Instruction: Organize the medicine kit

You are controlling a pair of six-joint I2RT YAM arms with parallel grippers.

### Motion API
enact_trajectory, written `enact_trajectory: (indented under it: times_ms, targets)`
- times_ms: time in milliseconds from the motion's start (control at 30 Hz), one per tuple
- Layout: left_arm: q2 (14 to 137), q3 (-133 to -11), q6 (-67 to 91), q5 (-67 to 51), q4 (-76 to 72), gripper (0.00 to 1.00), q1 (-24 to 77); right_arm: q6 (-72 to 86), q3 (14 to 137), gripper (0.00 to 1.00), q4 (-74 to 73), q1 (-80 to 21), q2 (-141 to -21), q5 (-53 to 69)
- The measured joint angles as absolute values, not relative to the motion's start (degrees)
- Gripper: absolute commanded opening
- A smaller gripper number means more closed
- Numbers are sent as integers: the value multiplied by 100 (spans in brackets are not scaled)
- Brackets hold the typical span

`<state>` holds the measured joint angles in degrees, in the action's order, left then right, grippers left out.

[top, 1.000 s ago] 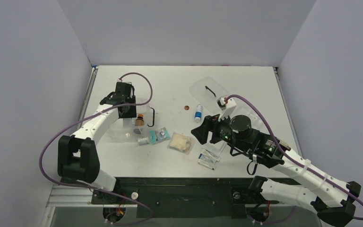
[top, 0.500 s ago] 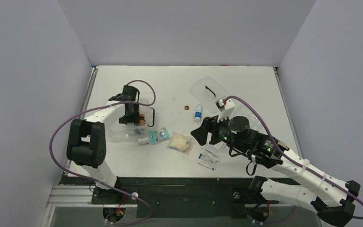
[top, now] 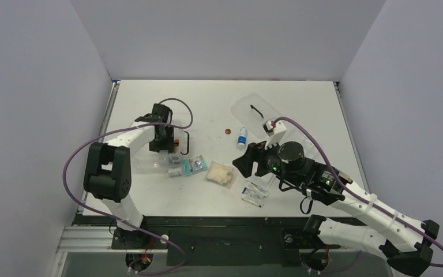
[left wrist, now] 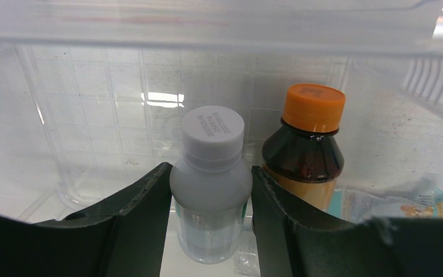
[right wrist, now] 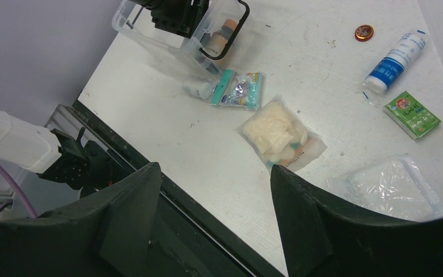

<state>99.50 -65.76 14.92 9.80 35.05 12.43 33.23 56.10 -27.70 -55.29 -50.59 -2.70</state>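
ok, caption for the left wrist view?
Left gripper grips white-capped grey bottle beside orange-capped brown bottle inside clear plastic medicine kit.

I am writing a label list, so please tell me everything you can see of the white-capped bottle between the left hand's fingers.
The white-capped bottle is small, made of pale translucent plastic, with rounded shoulders and a flat round cap whose raised lettering is too small to read. Its lower body looks clearer, with a bluish tint. It is inside the medicine kit, gripped on both sides by the dark fingers of the left hand, close beside an amber bottle. Whether it stands or lies is unclear.
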Motion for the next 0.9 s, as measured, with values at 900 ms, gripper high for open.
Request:
enact_trajectory:
  times_ms: [900]
  targets:
    - [9445, -6718, 1500, 368, 3684, 63, 1245, 3345, 5666, 66, -3094, -5599, -5111, -633]
